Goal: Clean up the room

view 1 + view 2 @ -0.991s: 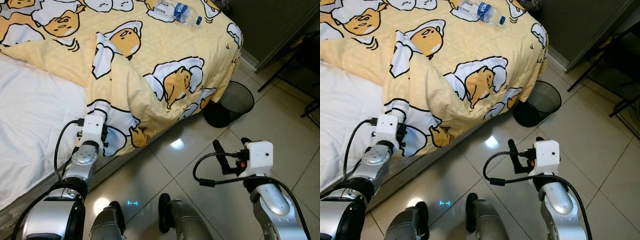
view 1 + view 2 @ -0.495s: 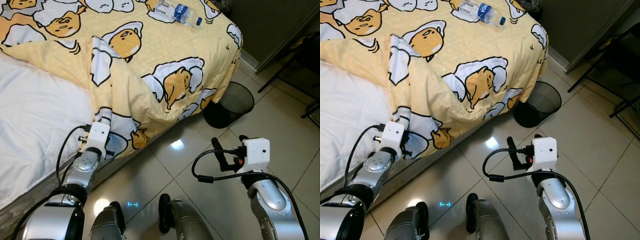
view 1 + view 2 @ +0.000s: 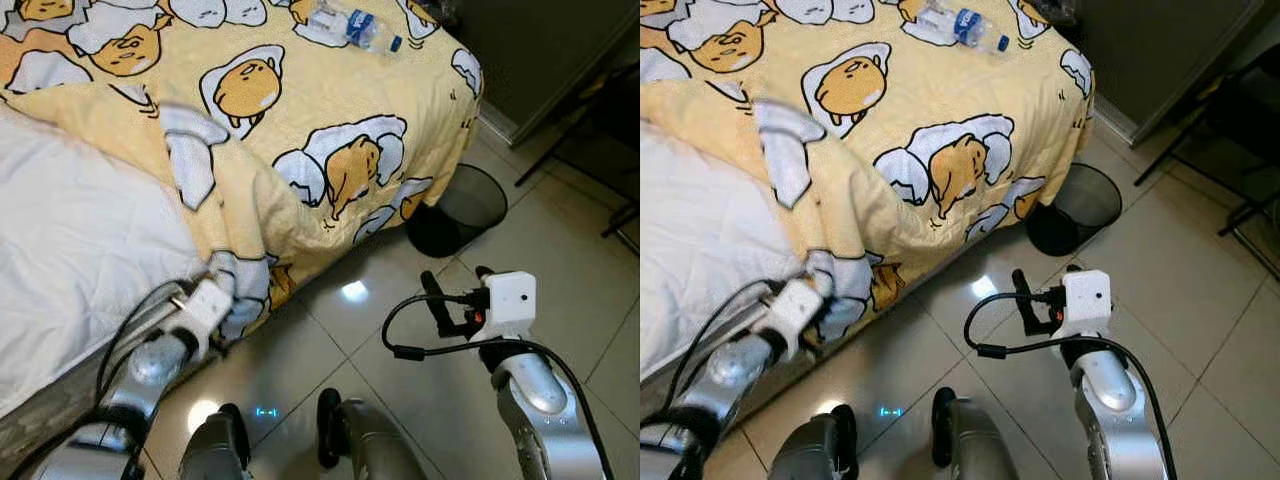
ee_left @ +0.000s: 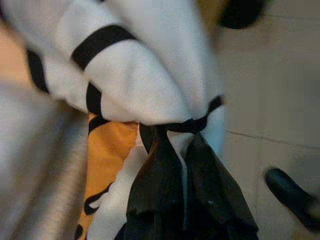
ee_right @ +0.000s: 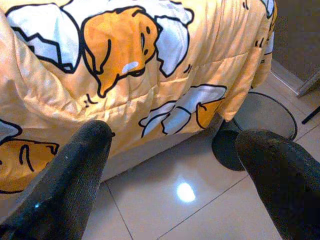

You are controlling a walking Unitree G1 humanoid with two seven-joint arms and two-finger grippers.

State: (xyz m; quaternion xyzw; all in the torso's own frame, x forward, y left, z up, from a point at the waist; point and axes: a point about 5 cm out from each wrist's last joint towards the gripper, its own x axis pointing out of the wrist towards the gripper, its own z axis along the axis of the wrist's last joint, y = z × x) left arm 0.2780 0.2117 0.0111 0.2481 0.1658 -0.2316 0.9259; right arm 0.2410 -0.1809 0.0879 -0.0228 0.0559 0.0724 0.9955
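Bed: white sheet lies bare on the robot's left part of the mattress; a yellow quilt printed with egg-yolk cartoon figures covers the rest and hangs over the bed's foot corner.
Quilt edge: a folded ridge runs across the bed from the far left down to the near side, where the printed corner droops toward the floor.
Left tool: low at the near side of the bed, at the drooping quilt corner. In the left wrist view its two black fingers lie close together with white, black-lined quilt cloth pinched between them, so it is clamped on the quilt.
Right tool: held over the tiled floor, apart from the bed. In the right wrist view its fingers stand wide, nothing between them, pointing at the hanging quilt side and the bin.
Bottle: clear plastic with a blue label and blue cap, lying on its side on the quilt near the far end of the bed.
Bin: black mesh wastebasket standing on the floor just beside the bed's foot corner, partly under the hanging quilt.
Floor: glossy pale tiles with a bright light reflection near the bed.
Right side: dark chair or stand legs on the tiles; what they belong to is unclear.
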